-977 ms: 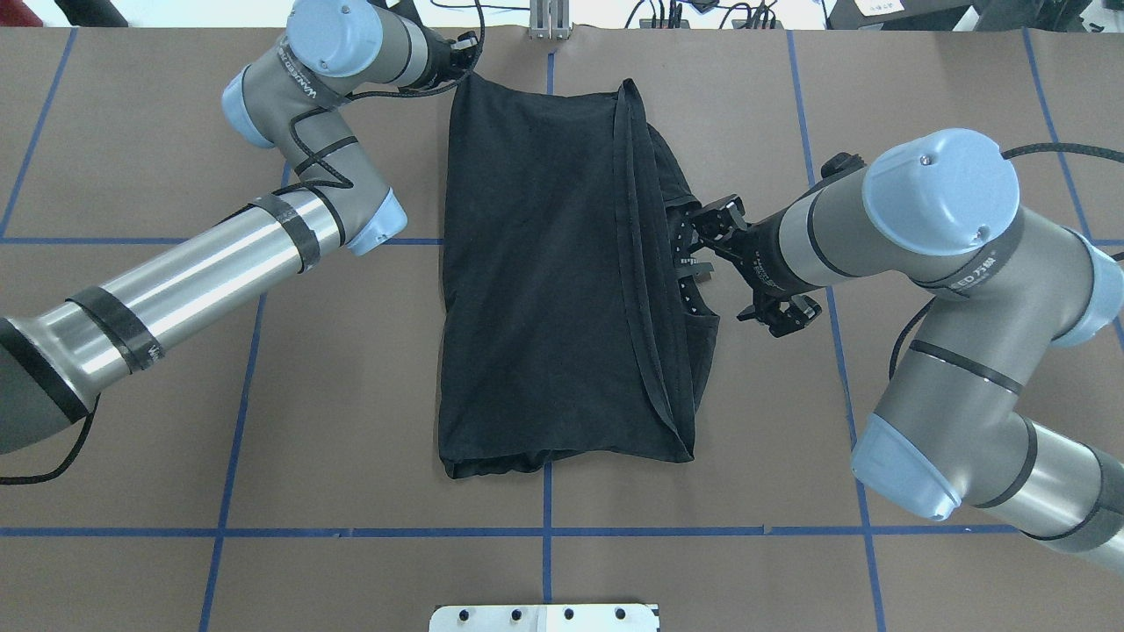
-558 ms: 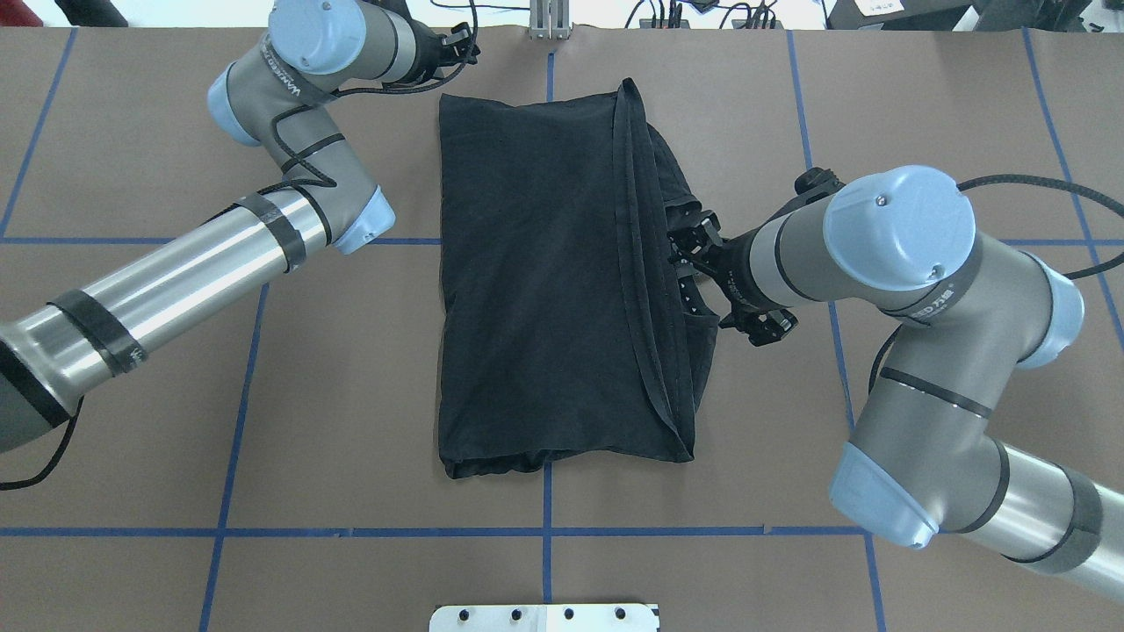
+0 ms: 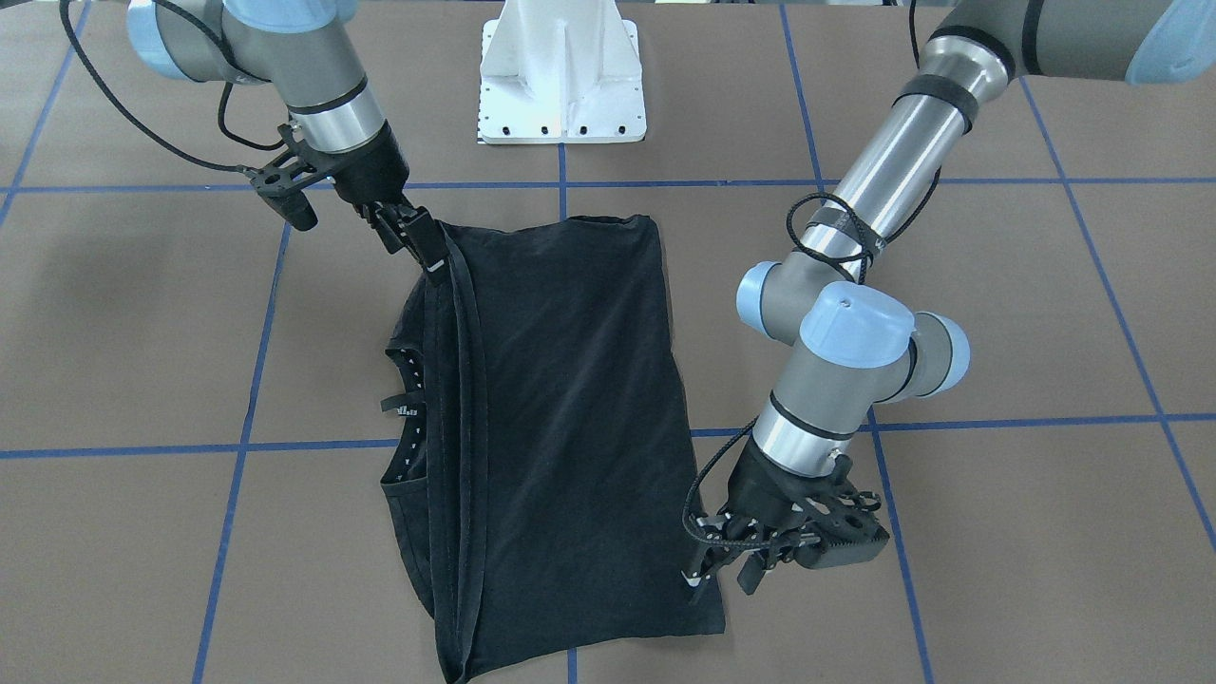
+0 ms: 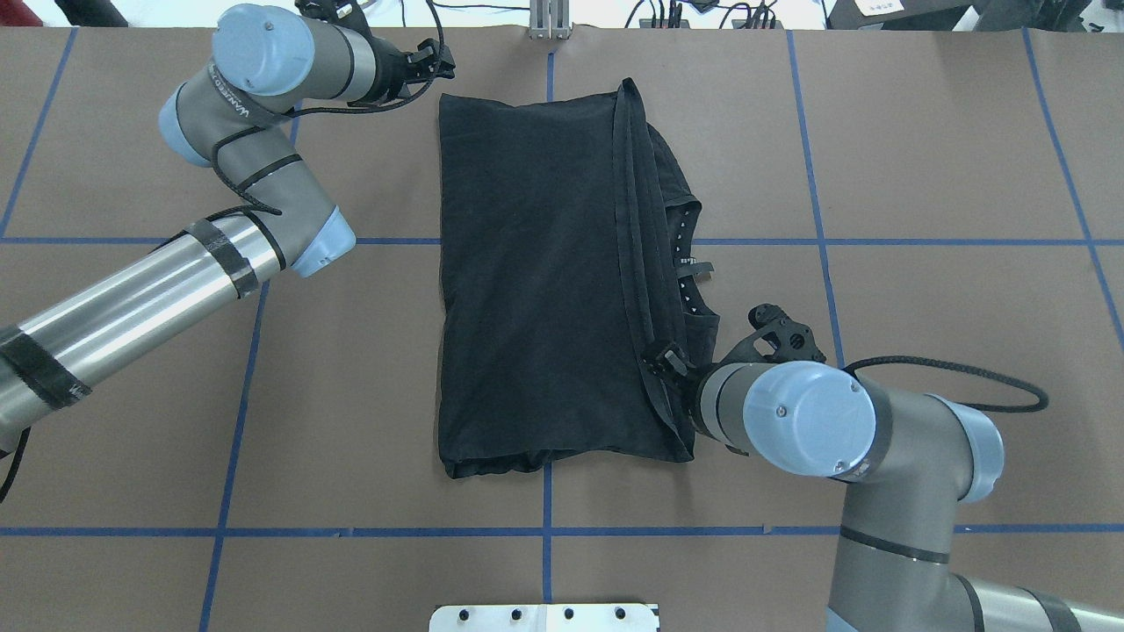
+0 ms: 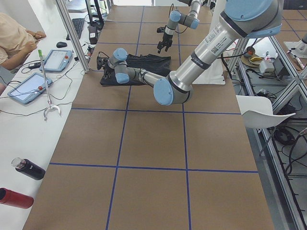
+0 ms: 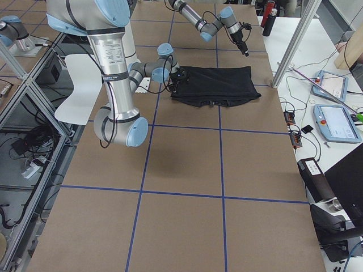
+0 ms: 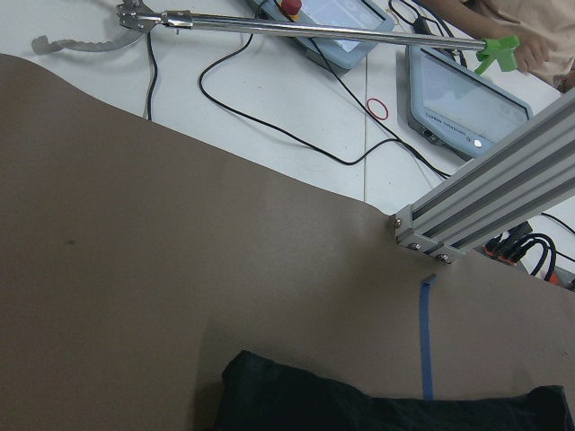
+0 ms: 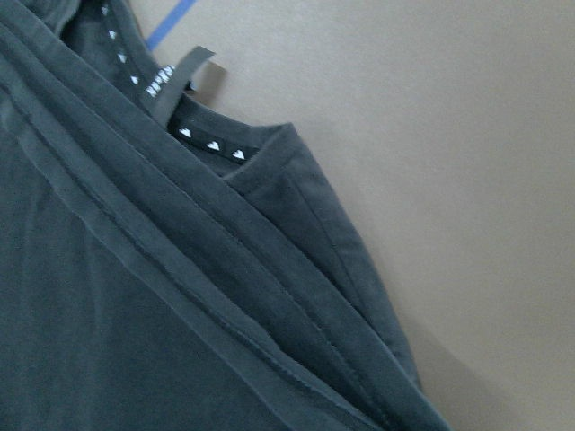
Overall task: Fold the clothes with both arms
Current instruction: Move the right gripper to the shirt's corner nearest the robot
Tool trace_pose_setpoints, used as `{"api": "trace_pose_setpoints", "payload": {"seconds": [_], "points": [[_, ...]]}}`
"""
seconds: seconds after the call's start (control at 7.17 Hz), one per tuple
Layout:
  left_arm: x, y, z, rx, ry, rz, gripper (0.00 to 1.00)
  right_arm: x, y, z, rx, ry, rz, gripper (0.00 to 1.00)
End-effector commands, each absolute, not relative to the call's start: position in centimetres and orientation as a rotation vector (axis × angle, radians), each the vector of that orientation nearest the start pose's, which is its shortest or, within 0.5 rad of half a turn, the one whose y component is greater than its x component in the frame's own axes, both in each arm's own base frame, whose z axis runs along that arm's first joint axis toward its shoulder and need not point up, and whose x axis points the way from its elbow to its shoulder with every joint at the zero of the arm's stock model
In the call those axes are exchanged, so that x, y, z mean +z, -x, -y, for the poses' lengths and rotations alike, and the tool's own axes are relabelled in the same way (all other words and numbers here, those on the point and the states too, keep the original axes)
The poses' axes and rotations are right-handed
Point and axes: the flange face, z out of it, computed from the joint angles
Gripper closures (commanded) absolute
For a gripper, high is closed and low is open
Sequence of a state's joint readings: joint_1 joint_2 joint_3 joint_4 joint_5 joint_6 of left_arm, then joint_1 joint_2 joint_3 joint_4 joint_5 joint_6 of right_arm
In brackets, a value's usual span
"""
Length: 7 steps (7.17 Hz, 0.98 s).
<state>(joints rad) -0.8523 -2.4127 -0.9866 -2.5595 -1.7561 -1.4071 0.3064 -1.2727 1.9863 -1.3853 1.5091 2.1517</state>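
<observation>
Now right gripper (image 3: 427, 256) at T-shirt (image 3: 570, 399) edge.

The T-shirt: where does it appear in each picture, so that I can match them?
Front-facing: T-shirt at centre.
Overhead: T-shirt at centre.
Exterior left: T-shirt far, upper middle.
Exterior right: T-shirt upper middle.
Left wrist: T-shirt only along bottom edge.
Right wrist: T-shirt fills the left.
Shared landmark: collar tag, at its left edge front-facing, right edge overhead, top left on right wrist.

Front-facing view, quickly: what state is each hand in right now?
Left hand: open, holding nothing, beside the T-shirt.
Right hand: at the T-shirt's folded edge; open.
</observation>
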Motion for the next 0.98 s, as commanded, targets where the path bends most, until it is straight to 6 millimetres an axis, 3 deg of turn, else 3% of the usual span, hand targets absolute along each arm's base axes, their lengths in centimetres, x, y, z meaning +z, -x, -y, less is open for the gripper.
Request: {"api": "trace_pose_setpoints", "payload": {"seconds": [0.0, 0.42, 0.7, 0.84], "points": [[28.3, -45.3, 69.3, -0.482, -0.467, -1.175, 0.23, 31.3, 51.7, 27.1, 0.849, 0.041, 0.901, 0.03], [28.2, -45.4, 69.3, -0.481, -0.466, -1.177, 0.23, 33.1, 53.0, 27.4, 0.846, 0.031, 0.874, 0.06], [28.2, -45.4, 69.3, -0.481, -0.466, -1.177, 0.23, 33.2, 53.8, 28.5, 0.865, 0.016, 0.864, 0.20], [28.3, -45.4, 69.3, -0.482, -0.466, -1.176, 0.23, 33.3, 53.9, 28.6, 0.865, 0.016, 0.862, 0.39]]}}
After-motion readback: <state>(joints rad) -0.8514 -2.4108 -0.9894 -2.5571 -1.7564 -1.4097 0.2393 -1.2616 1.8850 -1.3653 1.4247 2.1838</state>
